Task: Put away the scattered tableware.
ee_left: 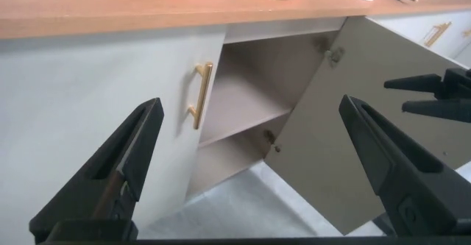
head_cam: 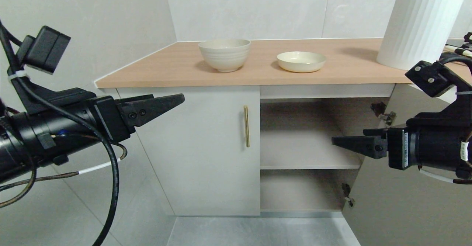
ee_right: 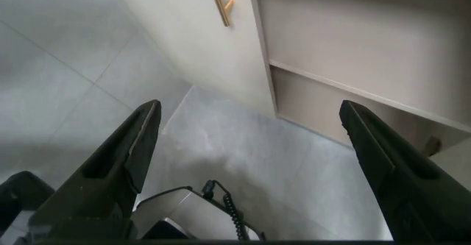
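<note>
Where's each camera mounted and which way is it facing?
Head view: on the head, facing forward-down at the cabinet; left gripper, right gripper show.
Left wrist view: wrist-mounted, facing the shelves; open fingers frame it.
Right wrist view: wrist-mounted, facing floor and shelves; open fingers frame it.
All three share the gold handle.

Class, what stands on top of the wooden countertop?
A deep ribbed bowl, a shallow dish and a tall white fluted container. The countertop behind that container is hidden; the bowl's inner bottom cannot be seen.
</note>
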### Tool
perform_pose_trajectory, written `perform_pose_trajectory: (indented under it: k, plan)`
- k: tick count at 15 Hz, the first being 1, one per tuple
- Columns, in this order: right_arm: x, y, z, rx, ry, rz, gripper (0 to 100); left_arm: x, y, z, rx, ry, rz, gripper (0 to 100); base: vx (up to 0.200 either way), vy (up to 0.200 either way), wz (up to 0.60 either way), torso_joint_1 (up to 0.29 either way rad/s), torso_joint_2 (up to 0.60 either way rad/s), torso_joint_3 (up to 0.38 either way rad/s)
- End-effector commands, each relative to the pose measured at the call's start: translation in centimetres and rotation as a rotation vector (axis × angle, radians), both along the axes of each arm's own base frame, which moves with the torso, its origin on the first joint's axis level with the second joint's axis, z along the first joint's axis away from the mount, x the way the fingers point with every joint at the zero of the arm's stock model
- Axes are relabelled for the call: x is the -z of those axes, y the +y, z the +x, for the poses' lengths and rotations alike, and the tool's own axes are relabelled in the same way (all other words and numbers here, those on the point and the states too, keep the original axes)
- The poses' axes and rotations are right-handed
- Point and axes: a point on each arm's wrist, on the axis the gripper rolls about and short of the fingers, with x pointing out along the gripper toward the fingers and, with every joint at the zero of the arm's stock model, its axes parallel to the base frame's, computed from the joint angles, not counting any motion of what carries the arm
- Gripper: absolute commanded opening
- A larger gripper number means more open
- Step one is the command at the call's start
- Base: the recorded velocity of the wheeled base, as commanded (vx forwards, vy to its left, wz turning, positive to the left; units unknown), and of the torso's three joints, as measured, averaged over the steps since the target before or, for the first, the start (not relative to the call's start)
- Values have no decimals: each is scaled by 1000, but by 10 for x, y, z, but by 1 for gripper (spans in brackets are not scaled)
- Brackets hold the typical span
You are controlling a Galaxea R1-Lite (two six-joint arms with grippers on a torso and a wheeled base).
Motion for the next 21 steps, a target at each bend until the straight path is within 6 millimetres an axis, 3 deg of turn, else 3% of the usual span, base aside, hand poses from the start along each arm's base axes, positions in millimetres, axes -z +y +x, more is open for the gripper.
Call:
perform_pose_trajectory:
  k: [1,8,16,21]
  plan:
    - [0,0,0,0,1,-1,100,1,0,1,0,3,0,100,200,0,0,-7,2,2]
    - [2,-1,-2,1,5,0,100,0,0,0,0,2,0,100,200,0,0,2,1,2]
    - [5,-1,0,2,-40,24,100,-3,1,-3,0,-12,-7,100,0,0,0,0,0,0]
    - [2,-3,-4,1,-55,32,100,-2,1,-2,-2,-8,-5,100,0,0,0,28,-227,-271]
